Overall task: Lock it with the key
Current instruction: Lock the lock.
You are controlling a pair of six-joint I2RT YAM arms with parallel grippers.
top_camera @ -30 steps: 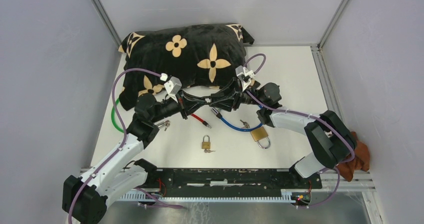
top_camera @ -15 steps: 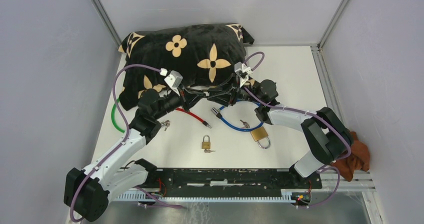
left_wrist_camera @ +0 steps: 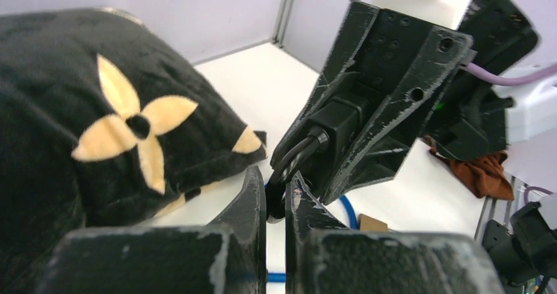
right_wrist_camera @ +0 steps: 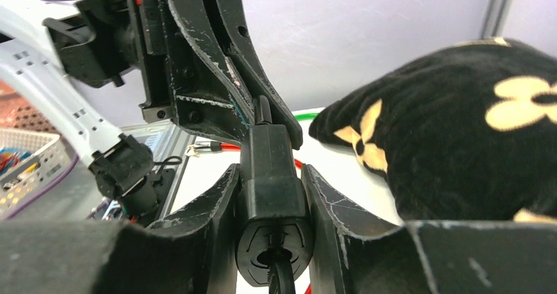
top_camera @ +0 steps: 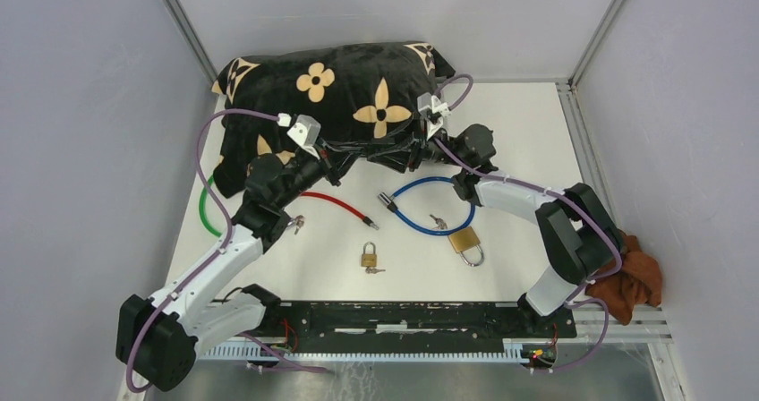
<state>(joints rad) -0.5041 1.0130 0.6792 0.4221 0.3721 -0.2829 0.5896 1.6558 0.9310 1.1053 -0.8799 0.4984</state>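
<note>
A black lock body (right_wrist_camera: 271, 202) is held up above the table (top_camera: 519, 132), just in front of a black flowered pillow (top_camera: 340, 88), where the two arms meet. The right hand (right_wrist_camera: 270, 174) clamps it by its sides. The left hand (left_wrist_camera: 274, 188), fingers pressed nearly together, pinches the black cable (left_wrist_camera: 292, 156) right where it meets the body. To do this well, the cable end likely needs a straight push along the body's axis while the right hand holds firm; twisting could jam it. No key shows in the body; loose keys (top_camera: 436, 222) lie on the table beside a blue cable (top_camera: 428, 183).
</note>
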